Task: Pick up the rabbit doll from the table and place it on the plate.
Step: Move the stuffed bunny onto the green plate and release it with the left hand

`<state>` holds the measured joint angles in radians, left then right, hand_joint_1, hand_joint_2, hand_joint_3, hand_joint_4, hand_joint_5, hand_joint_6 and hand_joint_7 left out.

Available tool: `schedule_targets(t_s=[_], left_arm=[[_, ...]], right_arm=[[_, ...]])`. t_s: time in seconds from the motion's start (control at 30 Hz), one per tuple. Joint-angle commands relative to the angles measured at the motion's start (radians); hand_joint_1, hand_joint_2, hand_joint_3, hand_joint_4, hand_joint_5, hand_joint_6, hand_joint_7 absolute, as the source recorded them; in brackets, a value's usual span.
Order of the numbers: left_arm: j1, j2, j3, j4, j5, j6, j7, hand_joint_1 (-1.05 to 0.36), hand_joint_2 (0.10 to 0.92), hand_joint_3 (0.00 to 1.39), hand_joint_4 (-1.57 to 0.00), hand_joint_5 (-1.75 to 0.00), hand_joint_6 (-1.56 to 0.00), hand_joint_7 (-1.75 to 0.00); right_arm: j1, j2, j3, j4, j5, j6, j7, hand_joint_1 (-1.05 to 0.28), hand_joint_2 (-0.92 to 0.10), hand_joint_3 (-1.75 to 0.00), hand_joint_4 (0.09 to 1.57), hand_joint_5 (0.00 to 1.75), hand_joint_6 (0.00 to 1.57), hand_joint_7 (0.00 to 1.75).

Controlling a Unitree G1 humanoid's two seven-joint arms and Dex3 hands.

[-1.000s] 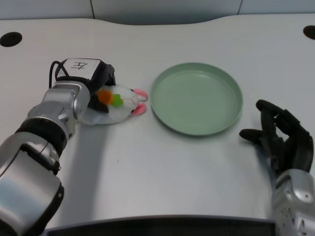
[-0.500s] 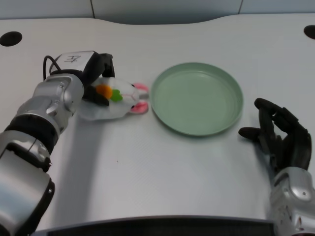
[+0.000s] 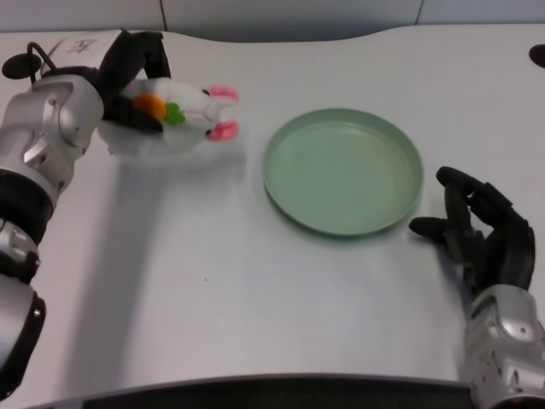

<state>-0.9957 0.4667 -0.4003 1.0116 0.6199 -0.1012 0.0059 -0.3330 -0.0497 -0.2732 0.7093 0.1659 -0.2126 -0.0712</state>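
Gripping white rabbit doll, pink ears

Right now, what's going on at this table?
The robot's left hand holds the white rabbit doll above the table's left side, pink ears pointing toward the green plate. The plate has nothing on it yet. The right hand rests idle beside the plate.

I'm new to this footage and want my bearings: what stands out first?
The white rabbit doll with pink ears and an orange and green patch, gripped by the left hand at upper left. Next, the empty green plate right of centre, apart from the doll.
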Motion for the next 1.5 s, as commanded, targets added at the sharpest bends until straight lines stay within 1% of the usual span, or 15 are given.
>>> schedule_targets(t_s=[0.03,0.13,0.23,0.53,0.57,0.73,0.87,0.97,1.07,1.1,1.17,1.27,1.37,1.43,1.5], left_arm=[[-0.007,0.037,0.013,-0.044,-0.001,0.011,-0.023,-0.07,0.905,0.10,-0.59,-1.75,-0.42,-1.74],[-0.015,0.045,0.029,-0.061,-0.012,0.005,-0.032,-0.09,0.913,0.06,-0.56,-1.75,-0.51,-1.55],[-0.028,0.043,0.036,-0.073,-0.018,0.002,-0.053,-0.13,0.909,0.04,-0.65,-1.75,-0.52,-1.73],[-0.086,-0.038,-0.004,-0.078,0.022,-0.003,-0.048,-0.07,0.915,0.03,-0.68,-1.75,-0.53,-1.75],[-0.096,-0.054,-0.008,-0.072,0.024,-0.009,-0.047,-0.10,0.912,0.02,-0.62,-1.71,-0.57,-1.44],[-0.133,-0.119,-0.031,-0.039,0.039,-0.003,-0.038,-0.11,0.872,0.00,-0.63,-1.75,-0.51,-1.70],[-0.151,-0.154,-0.041,-0.018,0.044,-0.002,-0.038,-0.10,0.863,0.01,-0.61,-1.70,-0.65,-1.40],[-0.163,-0.181,-0.053,0.008,0.051,-0.012,-0.027,-0.07,0.865,0.01,-0.64,-1.74,-0.58,-1.64],[-0.173,-0.212,-0.064,0.039,0.053,-0.020,-0.018,-0.09,0.885,0.01,-0.58,-1.49,-0.64,-1.15],[-0.174,-0.225,-0.069,0.050,0.055,-0.026,-0.010,-0.08,0.892,0.01,-0.59,-1.64,-0.60,-1.44],[-0.178,-0.251,-0.081,0.070,0.059,-0.032,0.006,-0.07,0.894,0.01,-0.59,-1.72,-0.56,-1.58],[-0.188,-0.294,-0.098,0.107,0.071,-0.029,0.029,-0.11,0.869,0.01,-0.63,-1.73,-0.69,-1.36],[-0.200,-0.336,-0.104,0.131,0.067,-0.022,0.031,-0.15,0.866,0.01,-0.62,-1.39,-0.72,-1.00],[-0.203,-0.354,-0.108,0.143,0.065,-0.027,0.040,-0.13,0.874,0.01,-0.59,-1.61,-0.64,-1.36],[-0.208,-0.378,-0.110,0.159,0.062,-0.024,0.046,-0.17,0.894,0.01,-0.64,-1.48,-0.69,-1.13]], right_arm=[[-0.011,-0.003,-0.005,0.031,0.007,-0.025,0.013,-0.30,-0.92,-0.26,0.76,1.09,0.80,0.43],[-0.024,-0.007,-0.008,0.057,0.004,-0.031,0.010,-0.30,-0.92,-0.26,0.75,1.09,0.79,0.42],[-0.038,-0.016,-0.010,0.095,0.002,-0.053,0.017,-0.29,-0.92,-0.26,0.76,1.10,0.79,0.42],[-0.080,-0.041,-0.030,0.195,0.015,-0.109,0.055,-0.31,-0.92,-0.24,0.75,1.09,0.80,0.42],[-0.088,-0.046,-0.035,0.220,0.019,-0.122,0.066,-0.31,-0.92,-0.24,0.75,1.09,0.80,0.42],[-0.123,-0.060,-0.052,0.309,0.036,-0.160,0.095,-0.31,-0.92,-0.20,0.80,1.03,0.82,0.39],[-0.126,-0.056,-0.049,0.324,0.033,-0.178,0.100,-0.30,-0.92,-0.23,0.79,1.01,0.83,0.39],[-0.123,-0.055,-0.040,0.322,0.023,-0.186,0.092,-0.30,-0.92,-0.24,0.79,1.01,0.83,0.38],[-0.120,-0.053,-0.037,0.315,0.024,-0.191,0.094,-0.29,-0.92,-0.24,0.79,1.00,0.83,0.37],[-0.118,-0.052,-0.038,0.312,0.027,-0.191,0.097,-0.30,-0.92,-0.24,0.79,1.01,0.82,0.37],[-0.118,-0.051,-0.042,0.316,0.036,-0.192,0.105,-0.30,-0.92,-0.25,0.78,1.01,0.82,0.37],[-0.119,-0.051,-0.043,0.319,0.038,-0.190,0.103,-0.31,-0.92,-0.24,0.78,1.02,0.83,0.37],[-0.120,-0.053,-0.038,0.317,0.030,-0.182,0.091,-0.31,-0.92,-0.24,0.78,1.03,0.83,0.37],[-0.118,-0.053,-0.034,0.315,0.025,-0.187,0.087,-0.31,-0.92,-0.23,0.78,1.04,0.83,0.37],[-0.113,-0.048,-0.029,0.302,0.020,-0.186,0.079,-0.31,-0.92,-0.22,0.78,1.03,0.84,0.37]])
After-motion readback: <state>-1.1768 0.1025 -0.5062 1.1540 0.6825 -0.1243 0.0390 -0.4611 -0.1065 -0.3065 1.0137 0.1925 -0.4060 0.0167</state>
